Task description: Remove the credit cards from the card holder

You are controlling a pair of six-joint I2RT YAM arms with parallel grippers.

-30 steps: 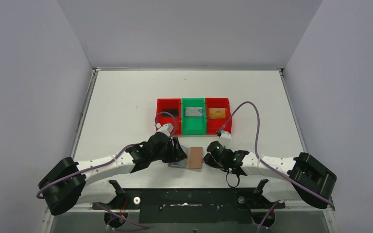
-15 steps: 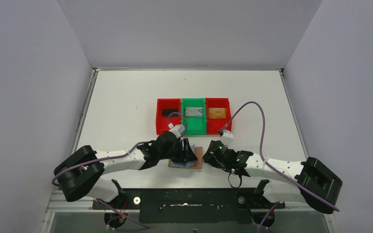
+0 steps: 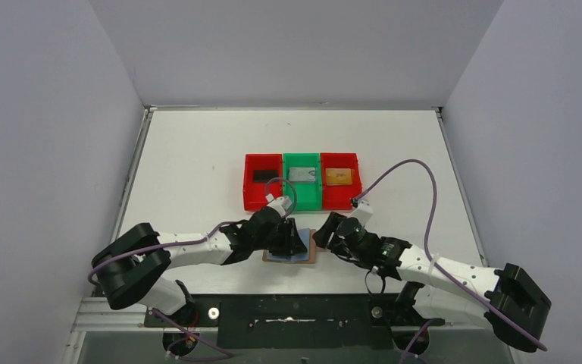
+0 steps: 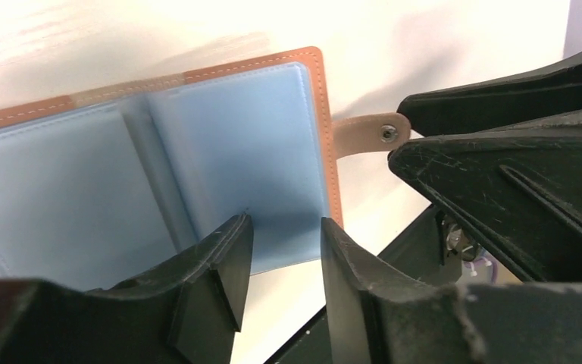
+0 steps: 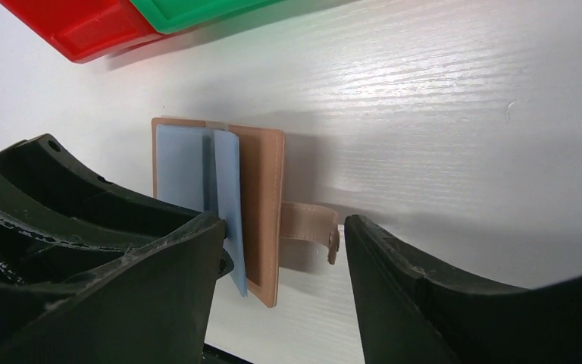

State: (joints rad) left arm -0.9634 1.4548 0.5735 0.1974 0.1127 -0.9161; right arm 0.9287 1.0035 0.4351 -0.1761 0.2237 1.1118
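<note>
Desk: left red bin holds black card, green bin silver card, right red bin gold card. Card holder open at bins' 6 o'clock. Left hand narrowly parted over blue pocket, empty. Right hand wide apart, straddling strap tab, gripping nothing.

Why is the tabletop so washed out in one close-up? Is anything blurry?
Left wrist view: glare bleaches the white table beyond the tan leather wallet; the black fingers near the lens are blurred. Right wrist view: the wallet throws a soft shadow, and the table's grain gleams. Top view: even light, no blur.
</note>
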